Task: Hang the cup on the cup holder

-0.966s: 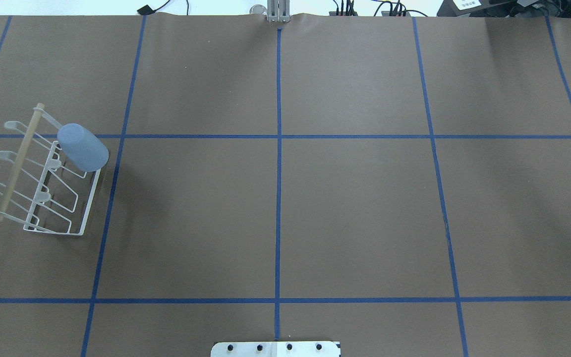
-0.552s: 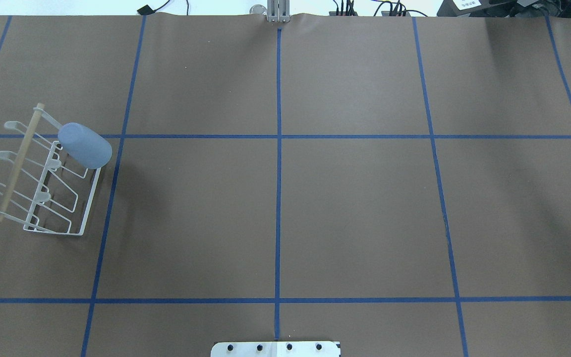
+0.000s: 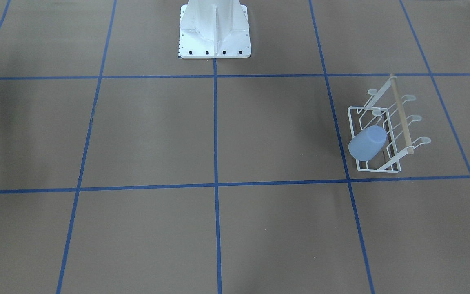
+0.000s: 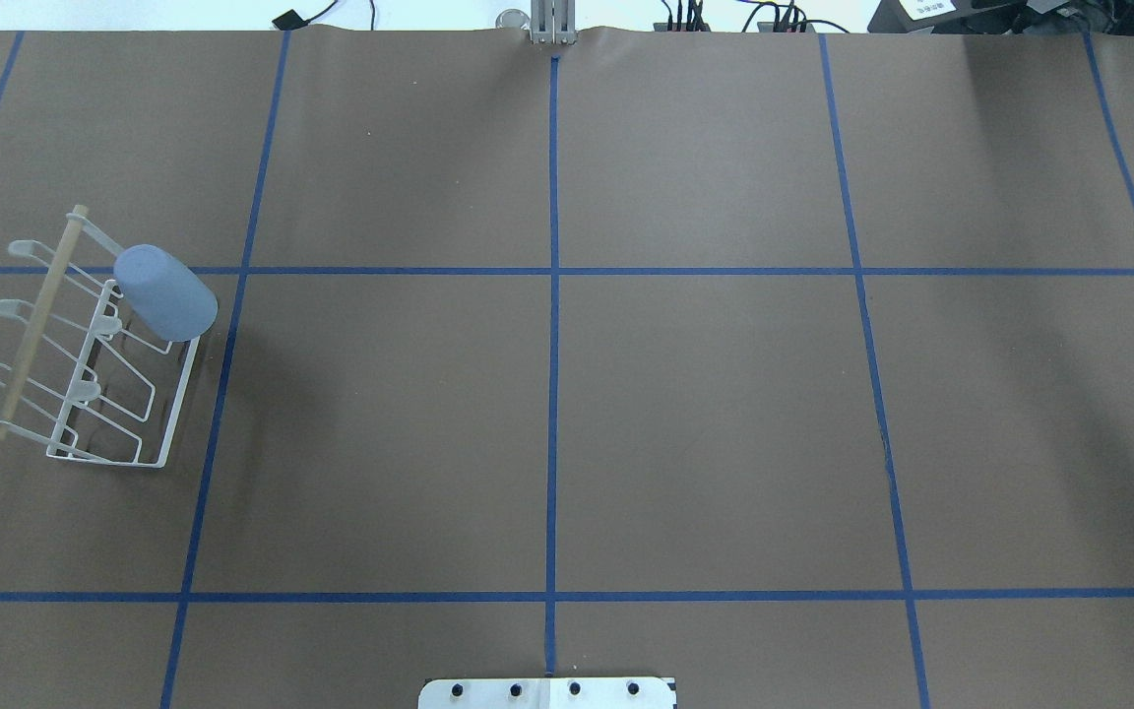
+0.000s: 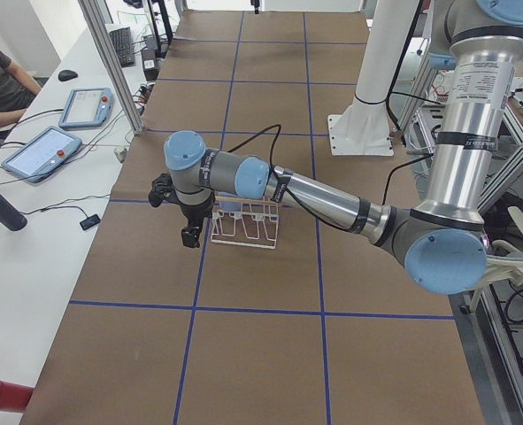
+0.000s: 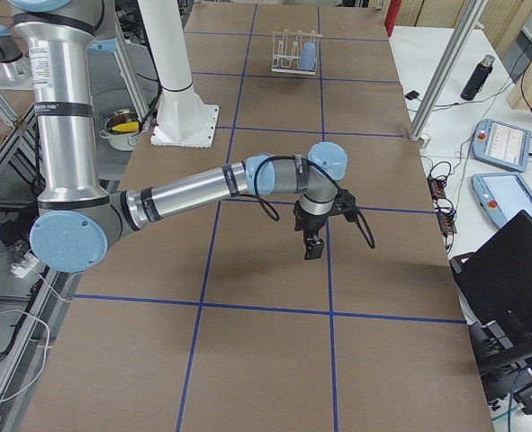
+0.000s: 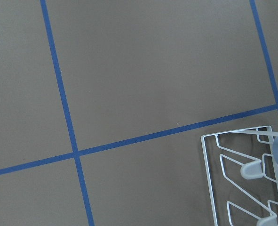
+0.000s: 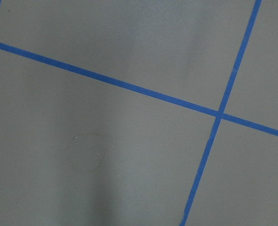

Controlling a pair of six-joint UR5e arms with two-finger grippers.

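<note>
The pale blue tapered plastic cup (image 4: 165, 293) has just had a little wobble. A moment ago it leaned further out over the rack's edge, and now it has rocked back to where it sat a second ago. It sits mouth-down over a peg at the far end of the small white wire cup holder (image 4: 180, 404), with its base tipped up and toward the light wooden rod (image 4: 38, 325). Nothing is gripping it. The front-facing view agrees: the cup (image 3: 367, 142) is propped on the rack and looks to be hanging free. I read that as a cup let go and settling on its peg, so the hang looks done, provided it doesn't slide off.

Now the jaws. The left arm (image 5: 323, 199) stretches out along the brown paper surface (image 4: 705, 423) with its blue tape grid. The left jaws hang near the holder but apart from the cup. Only the side view shows them, so I cannot tell whether they're apart or together. The left wrist view catches just a corner of the holder and a sliver of cup. The right arm (image 6: 193, 187) holds the right jaws over bare surface, well apart from cup and holder. Again I cannot tell their state.
</note>
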